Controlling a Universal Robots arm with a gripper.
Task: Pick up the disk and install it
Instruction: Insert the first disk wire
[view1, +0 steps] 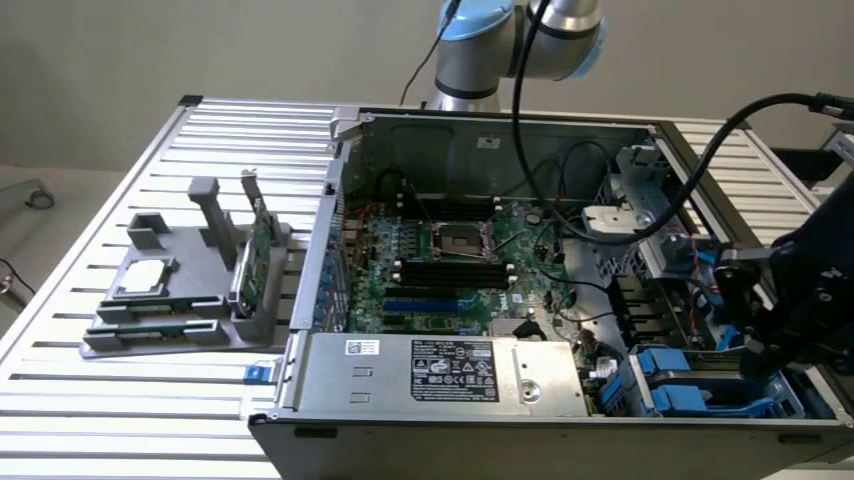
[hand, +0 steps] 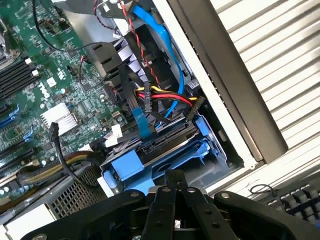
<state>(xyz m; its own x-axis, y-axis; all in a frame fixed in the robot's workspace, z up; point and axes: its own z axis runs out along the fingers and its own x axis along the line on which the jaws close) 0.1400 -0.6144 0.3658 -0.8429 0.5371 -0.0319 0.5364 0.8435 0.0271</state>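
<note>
The disk's blue plastic frame (hand: 150, 161) sits in the drive bay at the corner of the open computer case (view1: 334, 200). Its metal body is mostly hidden inside the bay. In the exterior view the blue frame (view1: 681, 390) lies at the case's near right corner. My gripper (hand: 174, 176) hovers just above that frame, fingers pressed together with nothing between them. From the exterior view the black gripper (view1: 763, 355) hangs over the right side of the case.
Red, yellow, black and blue cables (hand: 160, 95) cross the bay beside the green motherboard (view1: 454, 260). A power supply (view1: 441, 370) fills the case's front. On the slatted table, a grey fixture (view1: 174, 300) holds a small silver chip (view1: 144, 275) and an upright green card (view1: 251, 265).
</note>
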